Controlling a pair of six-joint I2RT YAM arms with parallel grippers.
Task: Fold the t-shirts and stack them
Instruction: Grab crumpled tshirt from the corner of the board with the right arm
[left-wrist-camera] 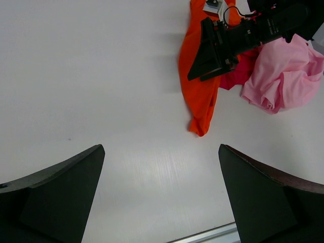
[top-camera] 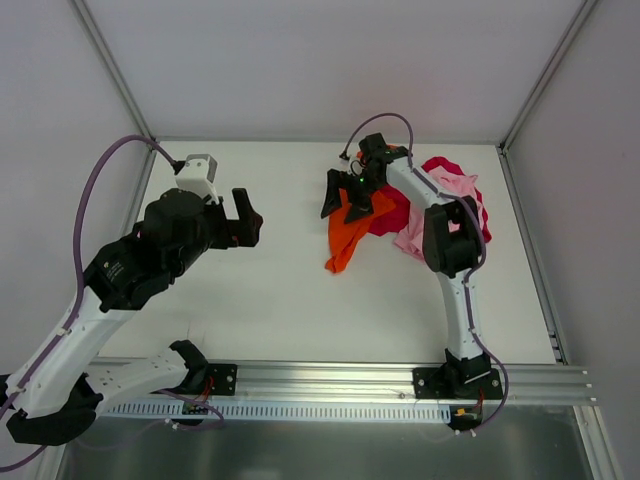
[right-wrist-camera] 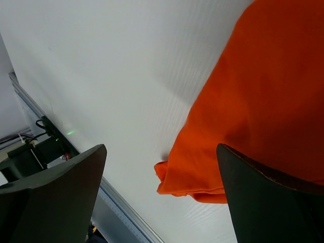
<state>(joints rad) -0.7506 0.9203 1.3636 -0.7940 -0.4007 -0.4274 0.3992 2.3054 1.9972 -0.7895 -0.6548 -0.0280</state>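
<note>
In the top external view, the three t-shirts were seen heaped together, unfolded, at the far right of the white table [top-camera: 270, 290]. The orange t-shirt [top-camera: 343, 248] trailed out toward the middle, the red t-shirt [top-camera: 396, 214] was bunched beside it, and the pink t-shirt [top-camera: 456, 186] was crumpled over the red one. The right gripper [top-camera: 345, 198] was held over the upper part of the orange t-shirt, its jaws spread and nothing pinched. It was judged to be placed there so that this shirt, the loosest of the heap, could be drawn out first. The left gripper [top-camera: 247, 220] was held above bare table, well apart from the cloth, spread wide and empty, presumably to be kept out of the way. Nothing was judged folded or stacked yet.

In the left wrist view, the left fingers [left-wrist-camera: 55, 195] were seen far apart with only table between them. Beyond, the right gripper lay across the orange t-shirt. The pink t-shirt was pressed against the red one, so the heap was judged likely to drag along if the orange cloth were pulled.

In the right wrist view, the right fingers [right-wrist-camera: 273, 202] were seen wide apart above the orange hem; whether cloth was touched could not be told. The aluminium rail [right-wrist-camera: 119, 210] was seen at the table's near edge.
</note>
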